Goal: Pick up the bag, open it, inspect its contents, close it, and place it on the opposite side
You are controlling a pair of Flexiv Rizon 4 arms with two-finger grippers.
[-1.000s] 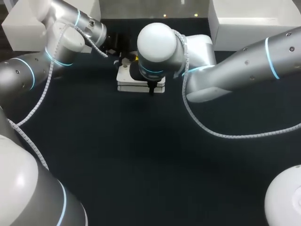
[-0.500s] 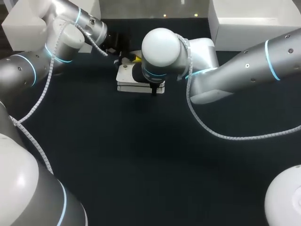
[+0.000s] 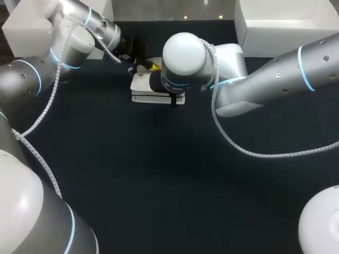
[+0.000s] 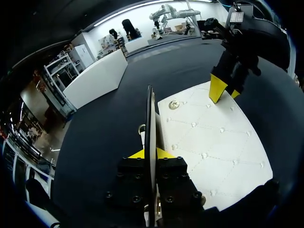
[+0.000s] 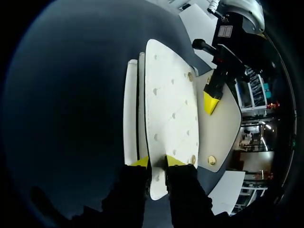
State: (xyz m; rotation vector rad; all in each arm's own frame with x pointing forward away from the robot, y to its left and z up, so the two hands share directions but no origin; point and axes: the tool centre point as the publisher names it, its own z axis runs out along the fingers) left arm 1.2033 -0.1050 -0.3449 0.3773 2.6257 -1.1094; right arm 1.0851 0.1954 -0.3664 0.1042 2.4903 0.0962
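The bag (image 3: 142, 87), white and flat, lies on the dark table (image 3: 159, 180) with both grippers on it. The left arm (image 3: 32, 79) comes in from the bag's left side. The left gripper (image 4: 150, 153) is at the bag's far left corner. Its fingers are closed on a thin panel (image 4: 149, 118) of the bag, which stands upright and edge-on between the two yellow tips, touched from both sides. Just beside that panel, toward the right arm, the bag's quilted panel (image 4: 213, 142) lies flat, with a gold stud (image 4: 174, 104) near its far edge. The right arm (image 3: 275, 74) comes in from the bag's right side, and its wrist covers only the right part of the bag in the head view. The right gripper (image 5: 156, 162) is at the bag's near edge. Its fingers are closed on the rim of the quilted panel, one yellow tip on each face. On the side of that panel away from the left gripper, two further white layers of the bag show as narrow strips. On the other side of it, a smooth white panel (image 5: 225, 123) with a gold stud lies under the left gripper's yellow tip. The two grippers stand at opposite edges of the bag, apart from each other. A white coiled cable (image 3: 233, 147) hangs from the right arm on the near right side of the bag, well apart from it.
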